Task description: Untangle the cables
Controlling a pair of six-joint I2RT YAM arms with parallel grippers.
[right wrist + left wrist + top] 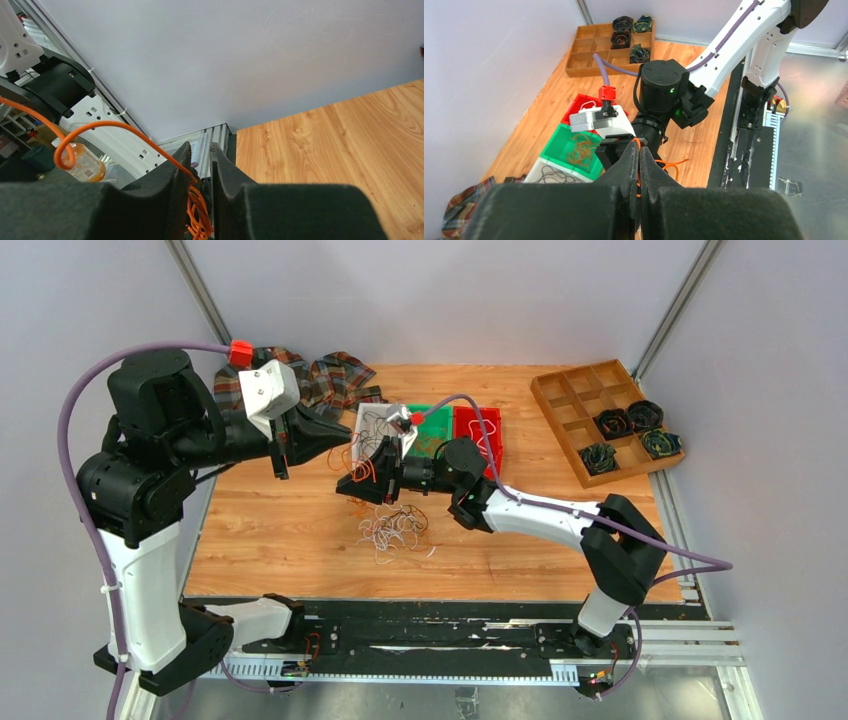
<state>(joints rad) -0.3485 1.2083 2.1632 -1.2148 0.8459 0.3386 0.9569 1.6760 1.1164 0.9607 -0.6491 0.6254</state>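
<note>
The left gripper (639, 167) is clamped on a thin orange wire strand (115, 125); the right gripper (201, 150) stands narrowly apart around it. The loose bunch of black, orange and white cables (392, 528) lies mid-tabletop (270, 540), well apart from every edge.

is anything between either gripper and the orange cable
Nothing visible. The left gripper is shut on the orange cable, and the cable also runs through the narrow opening of the right gripper.

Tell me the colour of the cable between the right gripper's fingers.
Orange. The cable shows best in the right wrist view, passing through the right gripper.
</note>
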